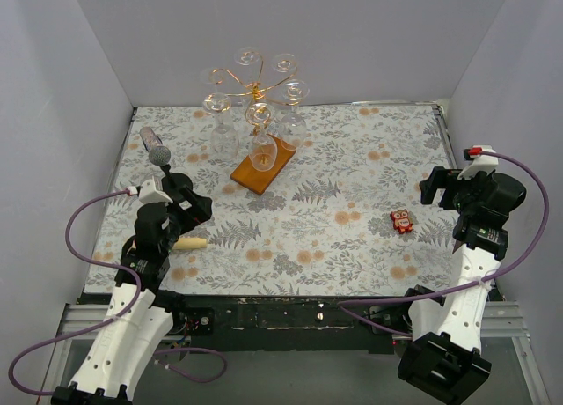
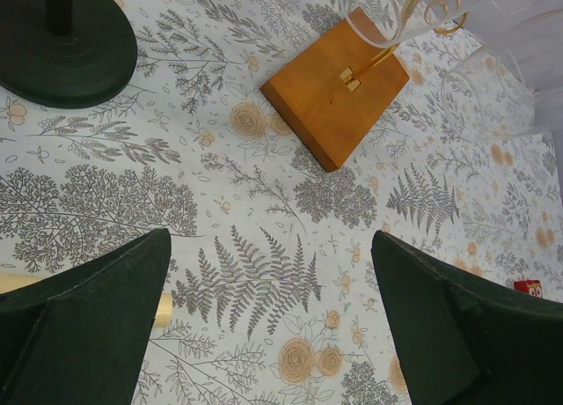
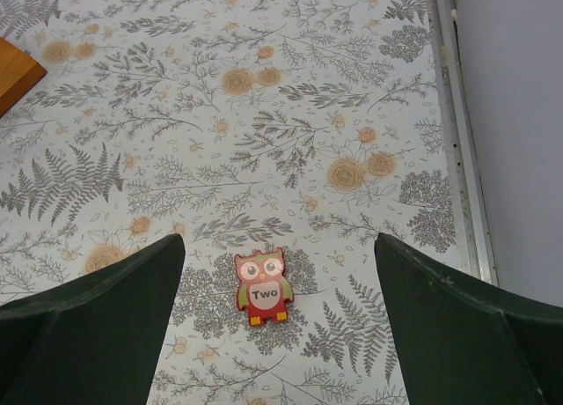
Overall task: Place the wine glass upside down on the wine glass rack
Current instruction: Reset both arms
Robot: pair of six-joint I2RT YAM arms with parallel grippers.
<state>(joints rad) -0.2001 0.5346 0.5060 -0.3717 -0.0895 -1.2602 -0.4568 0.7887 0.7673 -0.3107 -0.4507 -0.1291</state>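
The wine glass rack (image 1: 257, 92) is a copper-gold wire tree with spiral arms on an orange-brown wooden base (image 1: 262, 165) at the back middle. Clear wine glasses hang from it bowl down: one on the left (image 1: 223, 134), one in the middle (image 1: 263, 148), one on the right (image 1: 293, 123). In the left wrist view the base (image 2: 339, 92) lies ahead, with a glass bowl (image 2: 501, 84) at the right. My left gripper (image 1: 193, 199) (image 2: 273, 321) is open and empty over the cloth. My right gripper (image 1: 438, 187) (image 3: 277, 326) is open and empty, far right.
A microphone (image 1: 155, 146) on a black round-footed stand (image 2: 62, 40) stands at the left. A pale wooden cylinder (image 1: 189, 243) lies by the left arm. A small red owl tile marked "Two" (image 1: 403, 221) (image 3: 261, 287) lies below my right gripper. White walls enclose the table.
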